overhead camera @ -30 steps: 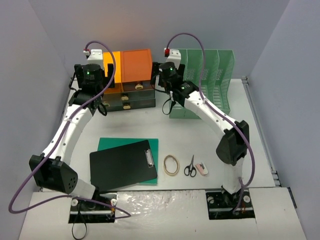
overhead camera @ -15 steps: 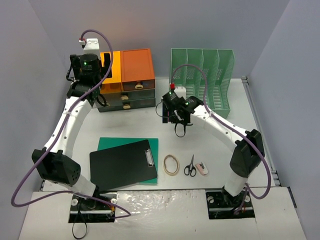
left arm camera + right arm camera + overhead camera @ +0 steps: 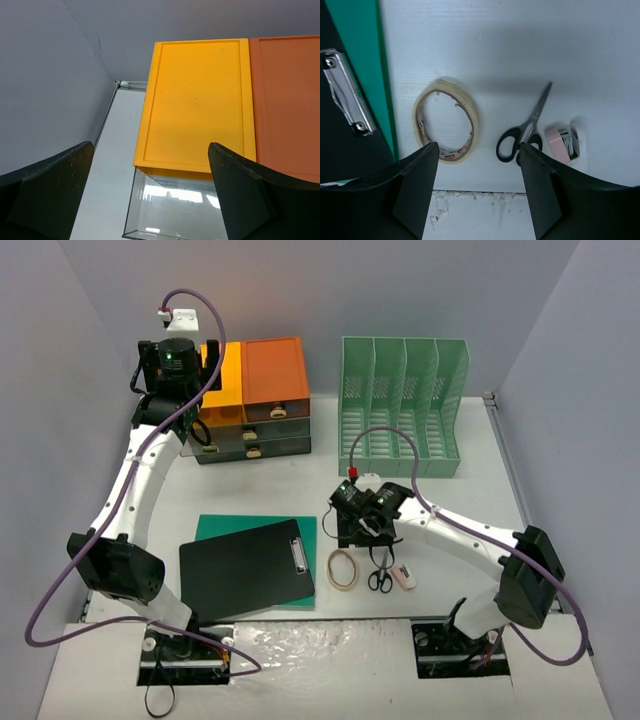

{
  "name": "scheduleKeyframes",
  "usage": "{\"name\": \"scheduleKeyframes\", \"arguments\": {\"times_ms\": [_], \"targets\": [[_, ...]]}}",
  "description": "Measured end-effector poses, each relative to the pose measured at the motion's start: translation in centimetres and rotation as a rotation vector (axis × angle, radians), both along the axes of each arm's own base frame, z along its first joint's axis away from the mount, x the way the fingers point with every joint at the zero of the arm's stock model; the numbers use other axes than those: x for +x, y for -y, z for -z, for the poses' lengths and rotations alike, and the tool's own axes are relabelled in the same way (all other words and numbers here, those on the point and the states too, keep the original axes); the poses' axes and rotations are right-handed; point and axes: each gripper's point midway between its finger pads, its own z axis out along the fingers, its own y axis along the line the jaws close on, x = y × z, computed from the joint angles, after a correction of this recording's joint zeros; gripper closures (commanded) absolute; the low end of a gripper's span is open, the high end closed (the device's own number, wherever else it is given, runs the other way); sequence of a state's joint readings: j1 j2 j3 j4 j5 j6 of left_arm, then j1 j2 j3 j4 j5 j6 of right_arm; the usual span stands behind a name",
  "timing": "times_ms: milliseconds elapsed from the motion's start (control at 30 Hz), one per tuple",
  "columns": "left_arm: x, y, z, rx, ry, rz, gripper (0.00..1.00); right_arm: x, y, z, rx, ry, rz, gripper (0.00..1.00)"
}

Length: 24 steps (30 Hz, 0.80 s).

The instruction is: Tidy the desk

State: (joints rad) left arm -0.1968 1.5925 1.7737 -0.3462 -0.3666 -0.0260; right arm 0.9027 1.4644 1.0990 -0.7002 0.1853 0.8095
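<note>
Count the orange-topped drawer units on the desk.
2. The yellow-orange unit sits back left; the darker orange unit stands directly right of it. None seems hidden.

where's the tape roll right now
In the right wrist view the tape roll lies flat on the desk near its front edge, between the clipboard on its left and the scissors on its right.

The left gripper [image 3: 151, 147] hangs with its two dark fingers [image 3: 52, 192] spread wide at 7 and 5 o'clock, nothing between them. Dead centre sits a yellow top [image 3: 197, 100], touching an orange top [image 3: 287, 100] at 3 o'clock. A clear compartment [image 3: 175, 210] juts from under the yellow one at 6 o'clock. The white desk [image 3: 107, 165] shows at 8 o'clock, against the grey-lilac wall [image 3: 50, 75].
</note>
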Motion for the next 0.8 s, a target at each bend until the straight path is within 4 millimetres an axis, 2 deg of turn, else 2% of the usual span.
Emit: {"name": "scheduleKeyframes", "arguments": {"times_ms": [100, 200, 367, 800], "targets": [[-0.1, 0.0, 0.2, 0.001, -0.008, 0.001, 0.03, -1.3, 1.1, 0.8, -0.010, -0.016, 0.019, 0.42], [-0.1, 0.0, 0.2, 0.002, -0.012, 0.002, 0.03, -2.1, 1.0, 1.8, 0.004, -0.005, 0.015, 0.47], [-0.1, 0.0, 0.3, 0.002, -0.016, 0.003, 0.03, -3.2, 0.2, 3.6, 0.012, -0.004, -0.014, 0.47], [-0.2, 0.0, 0.3, 0.003, -0.016, 0.003, 0.03, -3.0, -1.7, 6.8, 0.083, 0.050, -0.015, 0.48]]}}
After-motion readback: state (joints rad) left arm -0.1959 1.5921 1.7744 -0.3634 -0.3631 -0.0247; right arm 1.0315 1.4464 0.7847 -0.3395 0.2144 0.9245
